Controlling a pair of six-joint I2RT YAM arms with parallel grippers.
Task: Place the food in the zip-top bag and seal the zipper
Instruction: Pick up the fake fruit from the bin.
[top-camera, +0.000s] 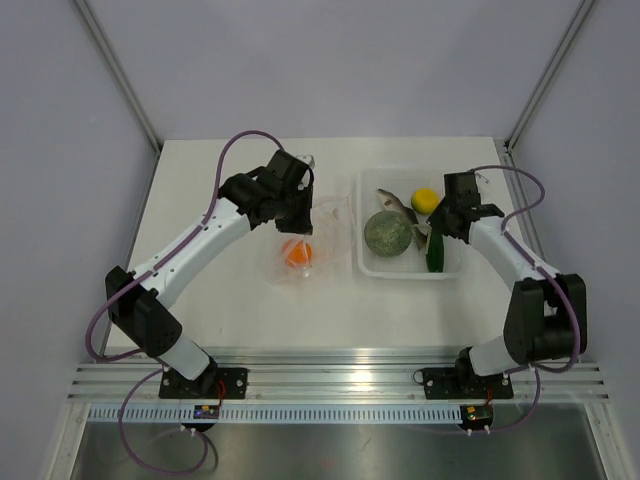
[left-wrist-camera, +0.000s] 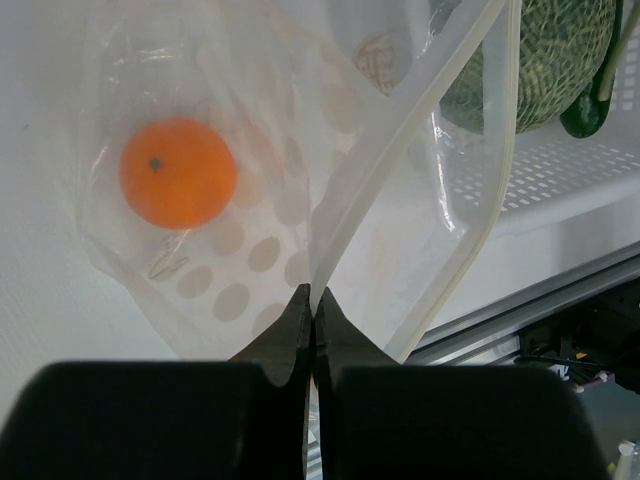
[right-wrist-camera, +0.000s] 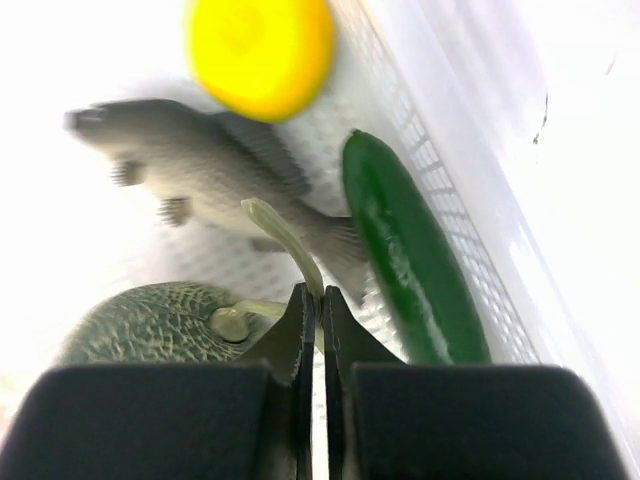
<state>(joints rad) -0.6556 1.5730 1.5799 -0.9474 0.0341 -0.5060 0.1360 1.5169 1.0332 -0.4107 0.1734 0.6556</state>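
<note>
Now: orange in the pouch, melon stem pinched in the tray

In the overhead view the zip-top bag (top-camera: 305, 245) lies on the white surface (top-camera: 230, 300) at mid-frame, just left of the clear rectangular tray (top-camera: 410, 272). The small orange ball (left-wrist-camera: 178, 172) sits inside the bag, at the upper left of the left wrist view. The left gripper (left-wrist-camera: 312, 300) has its fingers pressed together on the whitish zipper (left-wrist-camera: 412, 135), which runs up from the fingertips towards the upper right, with the bag's mouth gaping beside it.

The other four foods are in the tray. Seen from the right wrist, the yellow lemon (right-wrist-camera: 260, 50) is at the top, the brownish fish (right-wrist-camera: 200, 155) lies below it, the dark green cucumber (right-wrist-camera: 405, 260) lies along the tray's right wall, and the speckled green melon (right-wrist-camera: 150, 325) is at the lower left. The right gripper (right-wrist-camera: 312, 300) is closed, pinching the melon's pale stem (right-wrist-camera: 285, 240) between its fingertips.
</note>
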